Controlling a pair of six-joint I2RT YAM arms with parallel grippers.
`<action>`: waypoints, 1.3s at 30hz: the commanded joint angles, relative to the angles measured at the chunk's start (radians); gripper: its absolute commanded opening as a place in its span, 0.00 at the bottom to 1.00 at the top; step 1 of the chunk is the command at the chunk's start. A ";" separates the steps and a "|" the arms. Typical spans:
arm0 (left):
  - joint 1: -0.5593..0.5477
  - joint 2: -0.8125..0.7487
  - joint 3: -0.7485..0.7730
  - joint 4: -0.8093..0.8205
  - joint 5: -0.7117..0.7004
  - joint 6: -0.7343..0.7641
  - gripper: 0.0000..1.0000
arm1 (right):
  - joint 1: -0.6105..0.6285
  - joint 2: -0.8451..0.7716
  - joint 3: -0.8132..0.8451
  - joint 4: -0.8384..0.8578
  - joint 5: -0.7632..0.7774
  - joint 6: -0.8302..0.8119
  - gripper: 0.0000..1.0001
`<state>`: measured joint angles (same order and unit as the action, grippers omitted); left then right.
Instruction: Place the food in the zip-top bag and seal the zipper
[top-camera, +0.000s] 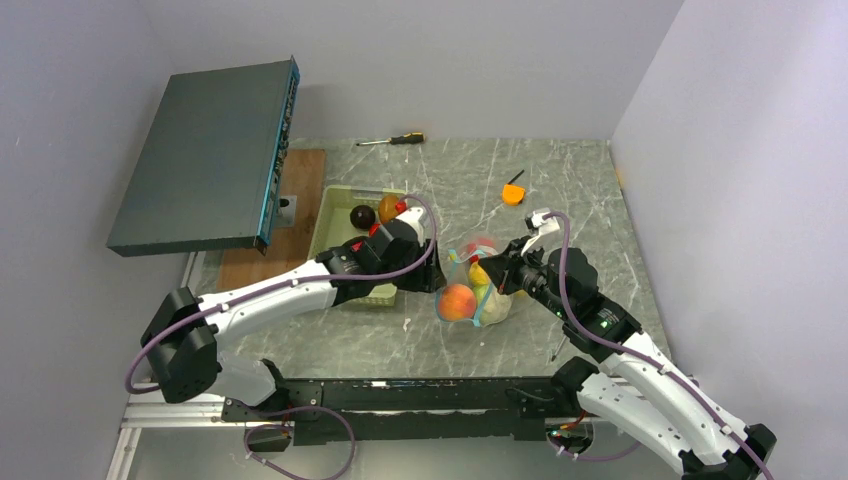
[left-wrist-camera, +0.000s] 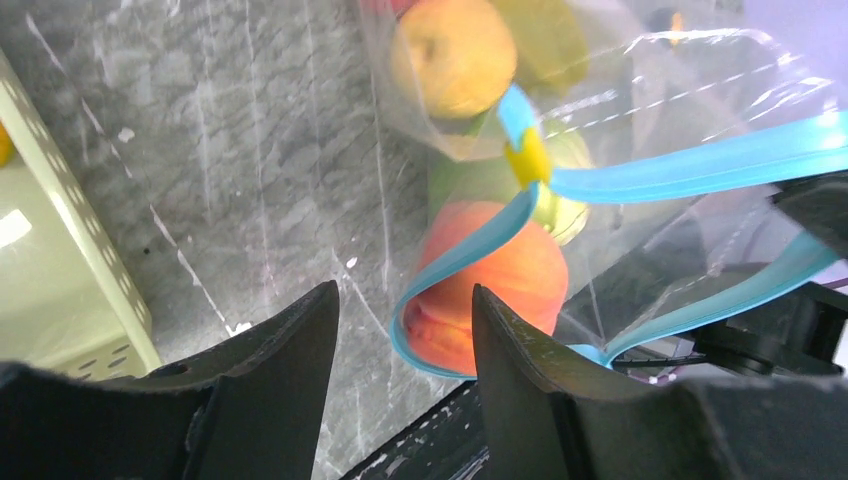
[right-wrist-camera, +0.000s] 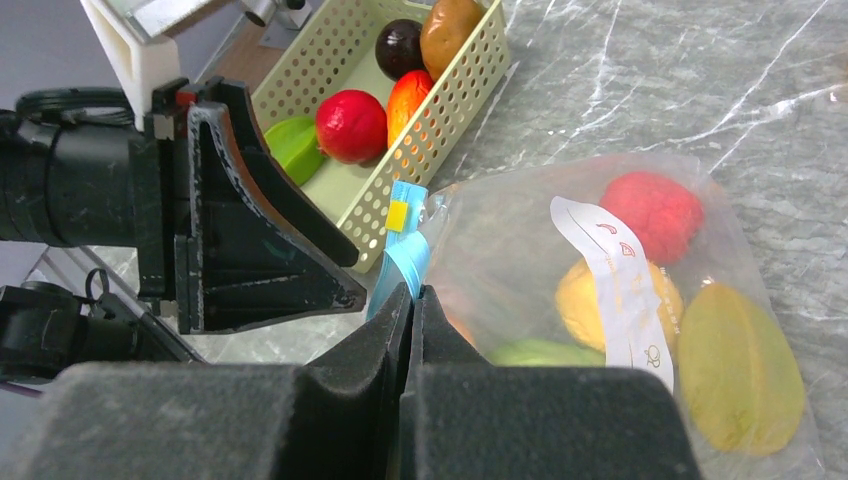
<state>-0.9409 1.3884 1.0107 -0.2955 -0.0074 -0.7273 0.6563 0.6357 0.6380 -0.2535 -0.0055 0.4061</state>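
Observation:
The clear zip-top bag (top-camera: 480, 290) lies mid-table with several toy foods inside: an orange peach (left-wrist-camera: 500, 280), a yellow-orange fruit (left-wrist-camera: 455, 55), a red one (right-wrist-camera: 655, 210) and a yellow-green one (right-wrist-camera: 740, 365). Its teal-blue zipper (left-wrist-camera: 690, 165) is parted at the mouth and carries a yellow slider (left-wrist-camera: 527, 158). My right gripper (right-wrist-camera: 413, 292) is shut on the zipper strip (right-wrist-camera: 405, 255). My left gripper (left-wrist-camera: 405, 300) is open and empty just left of the bag's mouth. More food sits in the green tray (right-wrist-camera: 455, 100): red (right-wrist-camera: 352, 125), dark purple (right-wrist-camera: 400, 45), brown (right-wrist-camera: 448, 25) and green (right-wrist-camera: 295, 145) pieces.
A dark flat box (top-camera: 210, 150) stands raised at the back left over a wooden board (top-camera: 280, 230). A screwdriver (top-camera: 392, 140) lies at the back edge. A small orange tool with a black handle (top-camera: 513, 192) lies behind the bag. Walls close in on three sides.

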 joint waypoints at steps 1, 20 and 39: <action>0.016 0.026 0.072 0.076 0.005 0.033 0.55 | 0.002 -0.001 0.023 0.069 -0.008 -0.013 0.00; 0.051 0.100 0.129 0.070 0.133 0.026 0.00 | 0.003 0.028 0.147 -0.053 0.099 0.110 0.00; 0.119 -0.112 0.112 0.010 0.227 -0.181 0.00 | -0.082 0.439 0.616 -0.535 0.300 0.141 0.00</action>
<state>-0.8387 1.3113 1.1309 -0.2554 0.2375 -0.8890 0.5819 1.1286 1.2140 -0.7818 0.2955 0.5934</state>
